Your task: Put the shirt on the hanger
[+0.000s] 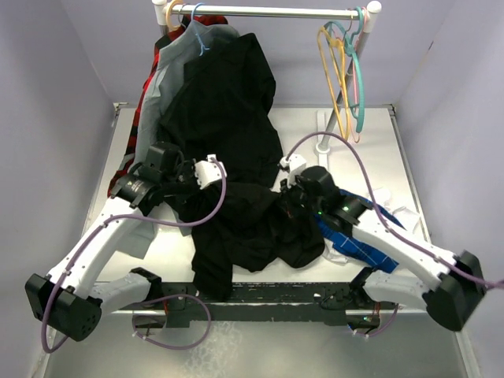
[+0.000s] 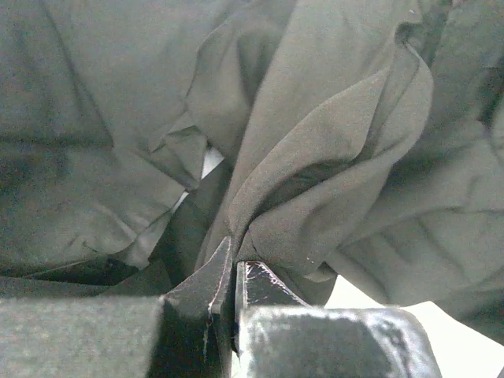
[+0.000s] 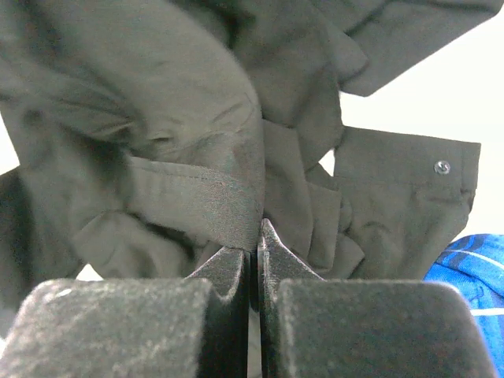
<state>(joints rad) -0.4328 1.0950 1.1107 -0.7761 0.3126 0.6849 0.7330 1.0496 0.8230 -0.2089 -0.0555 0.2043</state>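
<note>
The black shirt (image 1: 252,224) lies crumpled on the table between my arms. It fills the left wrist view (image 2: 331,142) and the right wrist view (image 3: 181,118). My left gripper (image 1: 216,183) is at its left edge, and its jaws (image 2: 234,256) are shut on a fold of the fabric. My right gripper (image 1: 287,195) is at its right edge, shut (image 3: 257,236) on a hemmed strip of the same fabric. The yellow-orange hanger (image 1: 335,79) hangs empty from the rail at the back right, apart from both grippers.
A second black garment (image 1: 228,110) and a grey shirt (image 1: 169,71) hang from the rail's (image 1: 276,12) left end, over a red garment (image 1: 140,110). Teal (image 1: 360,87) and pink hangers hang beside the yellow one. A blue-checked shirt (image 1: 354,240) lies under my right arm.
</note>
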